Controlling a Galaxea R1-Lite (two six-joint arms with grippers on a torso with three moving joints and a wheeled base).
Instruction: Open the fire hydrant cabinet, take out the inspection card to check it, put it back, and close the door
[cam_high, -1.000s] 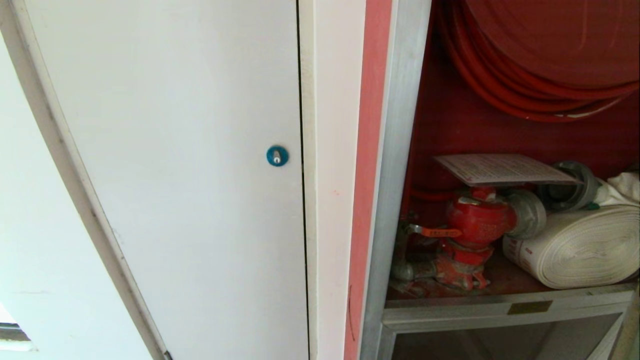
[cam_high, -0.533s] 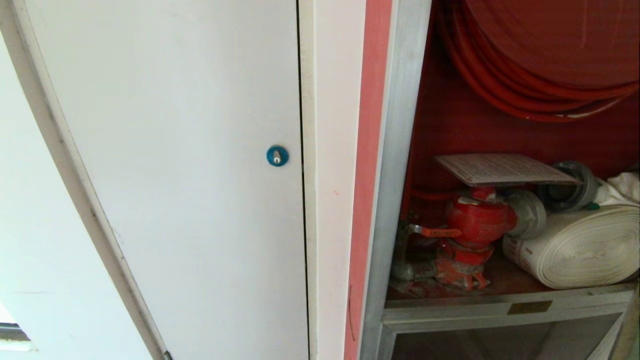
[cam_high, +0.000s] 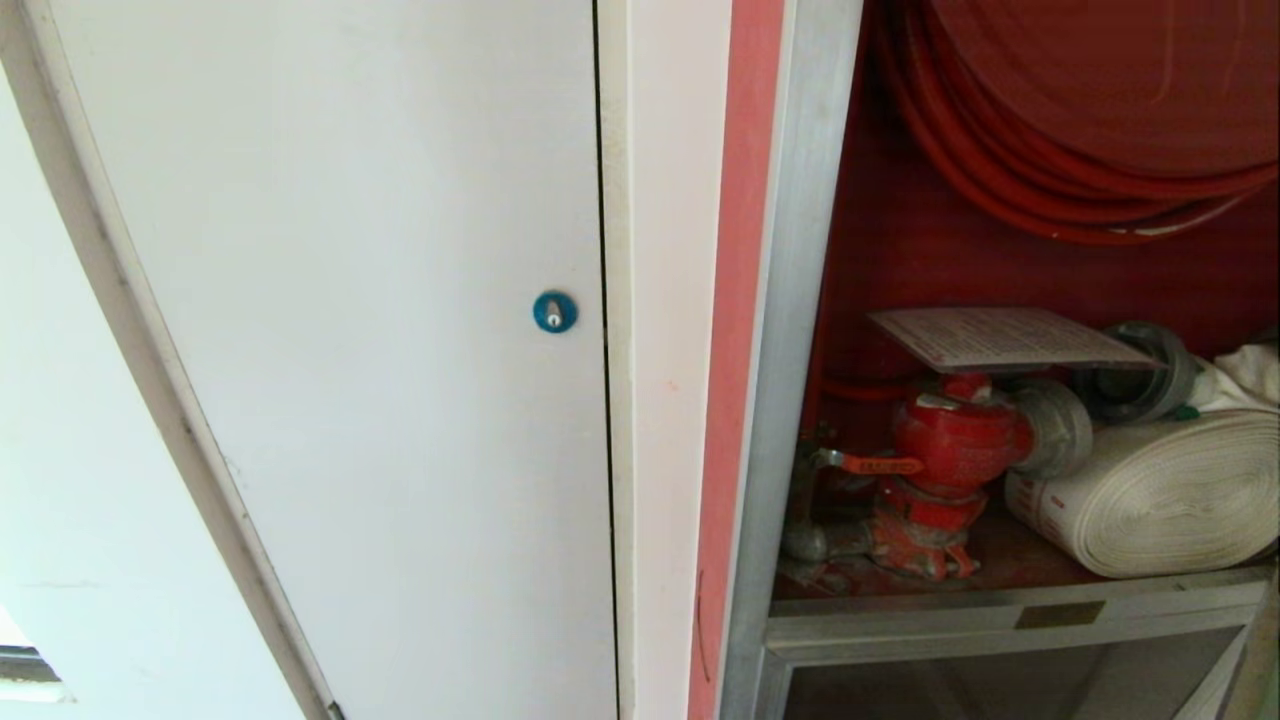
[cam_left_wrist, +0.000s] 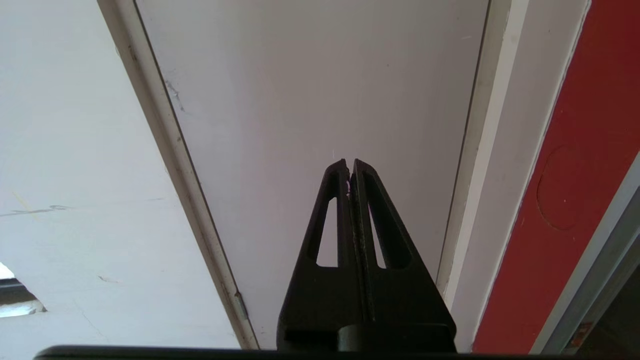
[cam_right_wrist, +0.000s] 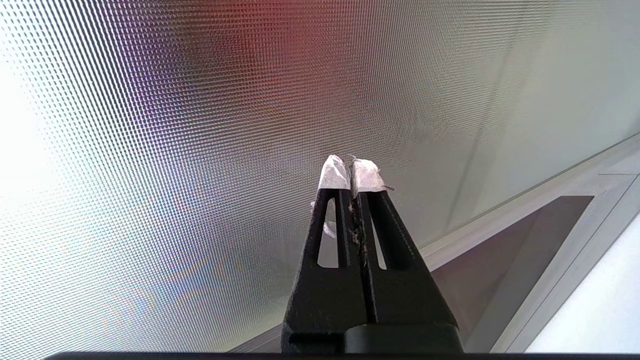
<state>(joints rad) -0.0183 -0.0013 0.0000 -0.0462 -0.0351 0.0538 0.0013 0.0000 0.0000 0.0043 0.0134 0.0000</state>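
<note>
Red walls lined the open cabinet (cam_high: 800, 300) on the right of the head view, its silver frame standing beside a white panel door (cam_high: 350, 300) with a blue round lock (cam_high: 554, 312). Inside, a red hose reel (cam_high: 1080, 110) hung above a red valve (cam_high: 955, 440), and a white rolled hose (cam_high: 1160, 495) lay just right of the valve on the cabinet floor. The card (cam_high: 1005, 338) rested flat on top of the valve, face up, its long axis running left to right, with nothing in front of it. Neither arm showed in the head view. The left gripper (cam_left_wrist: 349, 165) pointed at the white door, fingers pressed together and empty. The right gripper (cam_right_wrist: 351, 167), with white-wrapped fingertips (cam_right_wrist: 334, 172), was likewise closed on nothing, facing a textured glass panel (cam_right_wrist: 175, 150).
</note>
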